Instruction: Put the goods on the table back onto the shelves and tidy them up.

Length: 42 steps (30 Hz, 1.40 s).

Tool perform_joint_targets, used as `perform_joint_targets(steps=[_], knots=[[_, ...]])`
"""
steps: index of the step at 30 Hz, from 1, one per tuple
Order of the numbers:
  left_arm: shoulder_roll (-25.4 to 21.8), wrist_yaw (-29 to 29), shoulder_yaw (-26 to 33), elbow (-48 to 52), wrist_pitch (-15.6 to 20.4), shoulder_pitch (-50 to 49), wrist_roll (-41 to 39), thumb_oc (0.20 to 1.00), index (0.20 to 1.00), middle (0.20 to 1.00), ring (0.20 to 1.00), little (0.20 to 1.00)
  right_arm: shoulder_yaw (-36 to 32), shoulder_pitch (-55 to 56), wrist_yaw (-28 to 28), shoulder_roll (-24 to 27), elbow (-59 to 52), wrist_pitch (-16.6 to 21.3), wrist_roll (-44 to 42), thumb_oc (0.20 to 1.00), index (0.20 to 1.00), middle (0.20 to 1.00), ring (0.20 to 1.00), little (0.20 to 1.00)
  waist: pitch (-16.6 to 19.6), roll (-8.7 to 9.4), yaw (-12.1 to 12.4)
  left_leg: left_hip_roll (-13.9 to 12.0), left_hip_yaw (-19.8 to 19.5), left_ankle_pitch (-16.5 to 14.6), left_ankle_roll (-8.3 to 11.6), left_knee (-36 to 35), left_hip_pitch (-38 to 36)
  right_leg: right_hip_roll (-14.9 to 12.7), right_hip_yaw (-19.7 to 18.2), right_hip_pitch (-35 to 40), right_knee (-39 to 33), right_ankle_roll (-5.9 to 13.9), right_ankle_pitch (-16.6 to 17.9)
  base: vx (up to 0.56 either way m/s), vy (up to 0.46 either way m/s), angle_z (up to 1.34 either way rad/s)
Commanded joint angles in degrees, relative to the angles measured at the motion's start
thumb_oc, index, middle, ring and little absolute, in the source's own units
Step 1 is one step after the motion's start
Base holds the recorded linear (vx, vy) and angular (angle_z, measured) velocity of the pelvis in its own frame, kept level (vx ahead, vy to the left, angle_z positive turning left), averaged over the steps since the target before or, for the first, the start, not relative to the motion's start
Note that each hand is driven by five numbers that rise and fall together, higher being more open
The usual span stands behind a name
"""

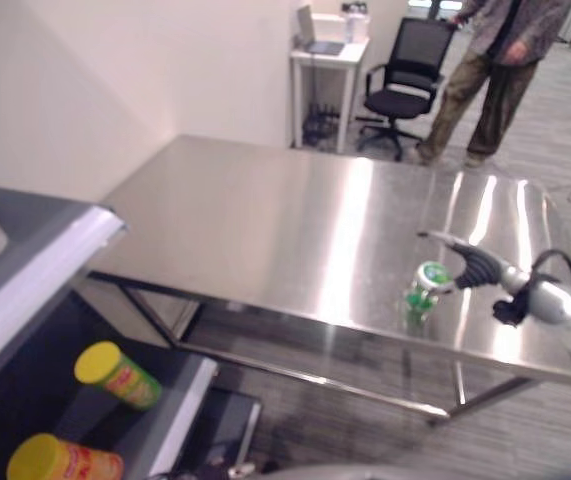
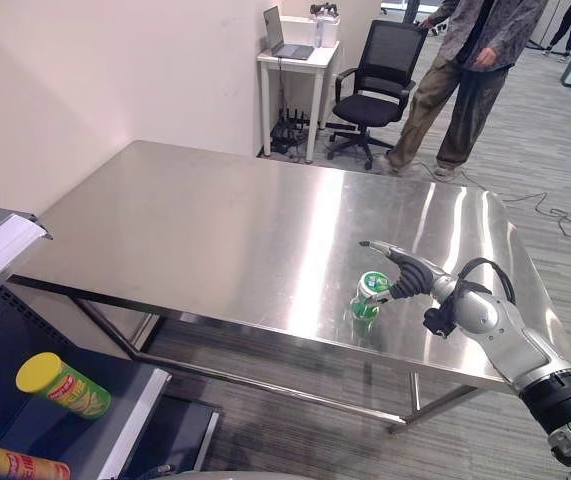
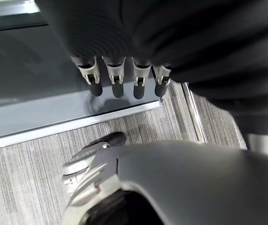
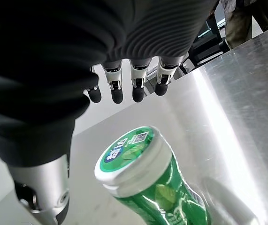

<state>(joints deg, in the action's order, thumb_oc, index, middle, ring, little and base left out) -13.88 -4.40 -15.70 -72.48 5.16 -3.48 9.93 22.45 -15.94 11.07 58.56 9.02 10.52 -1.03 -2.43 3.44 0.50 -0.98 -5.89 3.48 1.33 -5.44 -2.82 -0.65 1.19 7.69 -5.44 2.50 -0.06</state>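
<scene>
Right hand (image 2: 417, 275) fingers spread over green bottle (image 2: 368, 297), wrist view shows no grip, left hand (image 3: 124, 79) relaxed

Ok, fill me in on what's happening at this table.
The robot's right hand hangs open right over a green bottle with a white cap, which stands upright near the front edge of the steel table; the fingers have not closed on it. The left hand is open, over the edge of the dark shelf. Two yellow-capped canisters stand on the dark shelf. A person stands behind.
</scene>
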Motion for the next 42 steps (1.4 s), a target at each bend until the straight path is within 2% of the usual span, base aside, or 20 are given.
perform_joint_targets(steps=[1, 22, 40, 41, 42], knots=[[2.47, -0.02, -3.69, -6.2, 0.28, 1.81, -0.14, 1.0, 1.0, 1.0, 1.0, 1.0, 0.51, -4.63, -2.47, -1.78, 1.98, 0.85, 0.89, 1.0, 1.0, 1.0, 1.0, 1.0, 1.25, 1.43, 3.29, -0.71, -0.04, -6.57, 0.37, 0.44, -3.96, 0.16, -0.17, -2.52, 0.44, 1.39, 0.18, 0.0, 0.0, 0.0], [2.45, 0.31, -4.32, -5.3, 0.4, 1.56, -1.54, 1.0, 1.0, 1.0, 1.0, 1.0, 4.6, -6.31, -2.29, -5.99, 8.1, -0.23, 1.93, 1.0, 1.0, 1.0, 1.0, 1.0, 0.69, 1.8, 3.85, -0.92, -0.83, -6.65, 0.61, 0.44, -3.85, 0.28, 0.71, -2.19, 0.44, 1.14, -0.28, 0.01, -0.003, 0.04], [1.77, 1.26, -3.0, -6.18, 0.19, 1.73, -0.98, 1.0, 1.0, 1.0, 1.0, 1.0, 4.3, -4.15, -3.25, -7.54, 9.88, -0.66, 6.36, 1.0, 1.0, 1.0, 1.0, 1.0, 0.6, 2.36, 3.86, -1.16, -0.88, -6.99, 0.68, 0.44, -4.14, 0.34, 0.8, -1.88, 0.44, 1.06, -0.46, 0.0, 0.0, 0.0], [1.71, 1.29, -2.99, -6.2, 0.15, 1.73, -0.84, 1.0, 1.0, 1.0, 1.0, 1.0, 4.4, -3.91, -3.16, -7.83, 9.99, -0.69, 6.58, 0.41, 0.41, 0.41, 0.41, 0.41, 0.6, 2.38, 3.9, -1.2, -0.89, -7.01, 0.69, 0.44, -4.16, 0.33, 0.76, -1.88, 0.44, 1.05, -0.48, 0.0, 0.0, 0.0], [1.69, 1.26, -2.98, -6.2, 0.17, 1.75, -0.82, 1.0, 1.0, 1.0, 1.0, 1.0, 4.52, -3.95, -3.19, -7.85, 10.16, -0.72, 6.77, 0.2, 0.2, 0.2, 0.2, 0.2, 0.6, 2.39, 3.9, -1.2, -0.9, -7.0, 0.69, 0.44, -4.15, 0.34, 0.73, -1.9, 0.44, 1.04, -0.47, 0.0, 0.0, 0.0]])
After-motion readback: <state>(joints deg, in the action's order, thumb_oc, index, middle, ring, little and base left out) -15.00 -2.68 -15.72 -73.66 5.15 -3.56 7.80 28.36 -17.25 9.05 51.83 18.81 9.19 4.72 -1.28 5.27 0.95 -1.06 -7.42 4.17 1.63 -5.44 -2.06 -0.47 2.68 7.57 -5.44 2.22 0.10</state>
